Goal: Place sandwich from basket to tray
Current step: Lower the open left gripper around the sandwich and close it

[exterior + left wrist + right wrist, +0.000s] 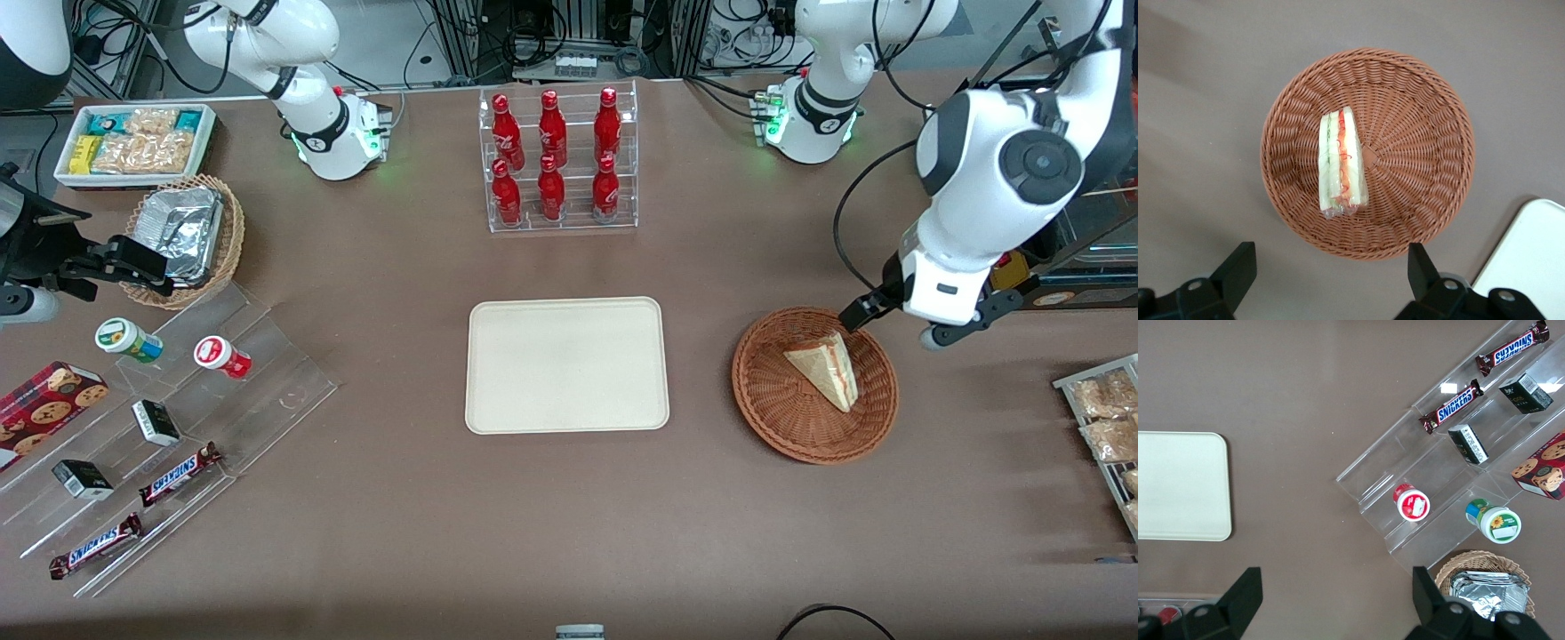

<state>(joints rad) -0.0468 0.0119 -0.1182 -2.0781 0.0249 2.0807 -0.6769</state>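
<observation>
Sandwich (1341,162) is seen lying in the basket (1425,120), just off its centre, wrapped, filling edge up. Pincer (1331,280) is held above the basket's rim with fingers (1238,267) spread wide, nothing gripped, clear of the sandwich. Tray (566,364) is set on the counter (569,533) beside the basket, toward the parked arm's end.

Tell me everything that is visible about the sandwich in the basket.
The sandwich is a small triangular wedge of pale white bread with red and green filling along its cut edge, seemingly in clear wrap. It lies inside the reddish-brown wicker basket, off its centre, touching only the weave. The gripper hovers above the basket with its jaws open, not touching it. The cream tray lies beside the basket, with nothing on it.
</observation>
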